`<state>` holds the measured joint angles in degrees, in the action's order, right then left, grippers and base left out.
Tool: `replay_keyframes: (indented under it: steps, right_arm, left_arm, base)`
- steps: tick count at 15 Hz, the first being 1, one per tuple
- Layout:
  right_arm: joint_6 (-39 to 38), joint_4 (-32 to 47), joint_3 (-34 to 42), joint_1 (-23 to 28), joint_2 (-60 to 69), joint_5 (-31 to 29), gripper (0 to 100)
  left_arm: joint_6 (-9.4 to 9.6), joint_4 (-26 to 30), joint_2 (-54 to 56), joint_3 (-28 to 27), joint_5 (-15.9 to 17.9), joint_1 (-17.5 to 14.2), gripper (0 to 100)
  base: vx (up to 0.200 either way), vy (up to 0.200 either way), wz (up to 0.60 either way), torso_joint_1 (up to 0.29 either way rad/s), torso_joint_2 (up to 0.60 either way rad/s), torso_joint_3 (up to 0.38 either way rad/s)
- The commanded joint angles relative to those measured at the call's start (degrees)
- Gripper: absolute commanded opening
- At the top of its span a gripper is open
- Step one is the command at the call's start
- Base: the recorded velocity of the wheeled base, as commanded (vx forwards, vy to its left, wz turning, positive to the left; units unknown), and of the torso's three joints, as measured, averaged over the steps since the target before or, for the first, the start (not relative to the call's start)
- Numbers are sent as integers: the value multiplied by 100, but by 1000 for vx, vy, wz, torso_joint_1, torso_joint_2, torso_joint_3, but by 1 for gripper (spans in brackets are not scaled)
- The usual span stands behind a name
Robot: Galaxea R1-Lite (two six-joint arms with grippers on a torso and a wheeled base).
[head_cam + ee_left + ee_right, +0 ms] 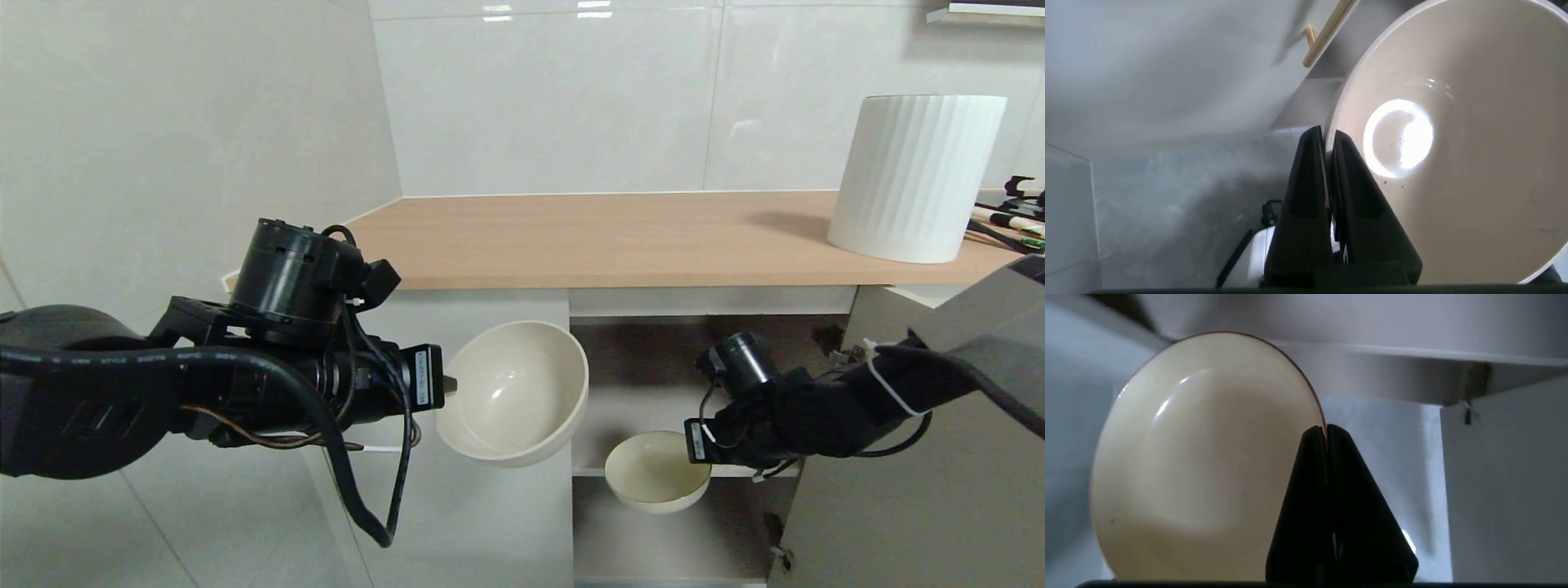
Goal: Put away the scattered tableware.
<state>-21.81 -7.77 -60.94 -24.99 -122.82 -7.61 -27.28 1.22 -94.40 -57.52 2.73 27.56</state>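
Left gripper (449, 382) pinched the glossy, round larger bowl (514, 392) by its rim; right gripper (695, 441) pinched the smaller bowl (653, 472), below a wood-grain counter (604, 237).

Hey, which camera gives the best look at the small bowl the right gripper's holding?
The right wrist view: the small bowl looms large, its rim pinched in the right gripper. The head view shows it smaller, before the open cabinet. The left wrist view looks at the left gripper's larger bowl.
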Motion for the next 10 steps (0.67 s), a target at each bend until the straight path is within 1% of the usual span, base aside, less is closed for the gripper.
replay_keyframes:
  steps: [1, 2, 3, 4, 6, 10]
  right_arm:
    - [-8, -384, -32, 56, -726, -22, 0]
    - [-34, -665, -32, 65, -866, -109, 0]
    - [-34, -779, -32, 73, -919, -153, 0]
    - [-8, -1175, -129, 179, -1236, -382, 0]
    - [10, -1254, -375, 337, -1534, -672, 0]
    - [10, -1219, -911, 530, -1877, -777, 0]
  left_arm:
    - [4, 1, 1, 3, -1, 3, 0]
    - [4, 1, 1, 3, -1, 3, 0]
    - [4, 1, 1, 3, -1, 3, 0]
    - [4, 1, -8, 3, -1, 12, 0]
    - [4, 1, -8, 3, 8, 21, 0]
    - [4, 1, -61, 3, -1, 21, 0]
  base:
    - [0, 0, 0, 0, 0, 0]
    - [0, 0, 0, 0, 0, 0]
    - [0, 0, 0, 0, 0, 0]
    - [0, 0, 0, 0, 0, 0]
    - [0, 0, 0, 0, 0, 0]
    - [0, 0, 0, 0, 0, 0]
